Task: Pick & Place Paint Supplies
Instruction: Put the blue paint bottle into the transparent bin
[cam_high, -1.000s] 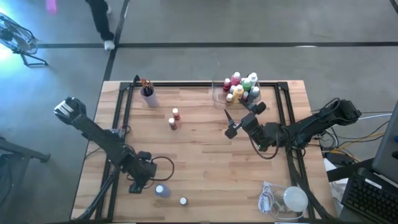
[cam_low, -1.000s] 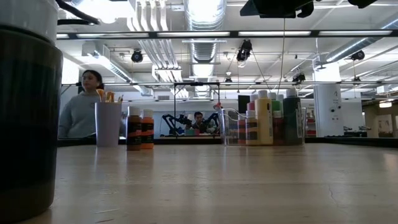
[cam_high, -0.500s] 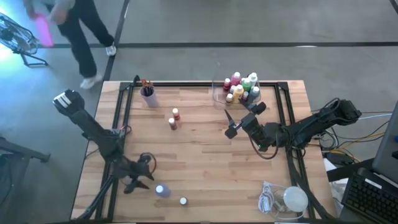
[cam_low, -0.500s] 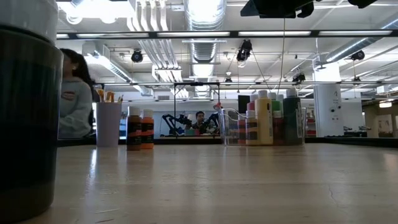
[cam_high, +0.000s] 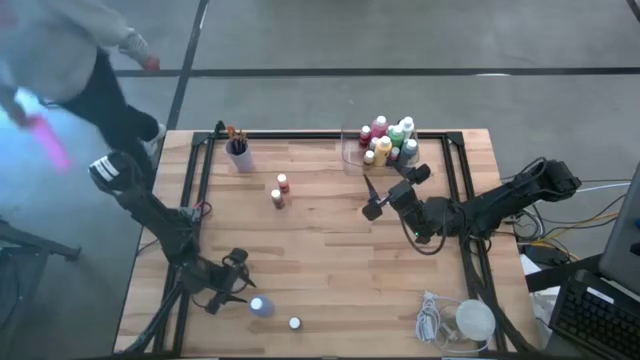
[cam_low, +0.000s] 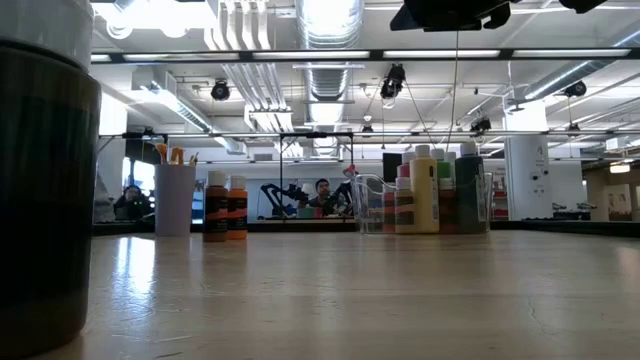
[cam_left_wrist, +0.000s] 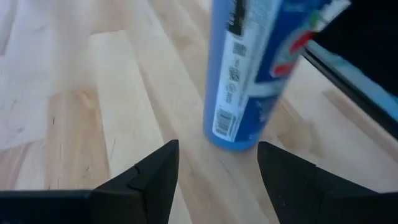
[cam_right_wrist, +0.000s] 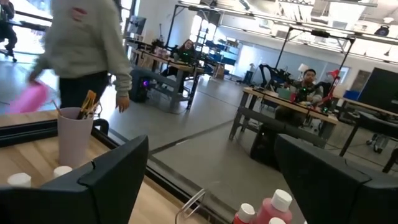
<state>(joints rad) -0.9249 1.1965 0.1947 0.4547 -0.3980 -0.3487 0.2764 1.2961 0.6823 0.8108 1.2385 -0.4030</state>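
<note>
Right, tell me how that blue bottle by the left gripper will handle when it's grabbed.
The blue bottle stands upright, tall on a narrow round base, so a nudge from the open left gripper would probably tip it. Once down it would likely roll. Its glossy label may be somewhat slippery.

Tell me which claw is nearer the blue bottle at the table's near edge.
Left. The left claw sits open right beside the blue bottle, which stands just ahead of its fingers. The right claw is across the table, by the clear tray.
</note>
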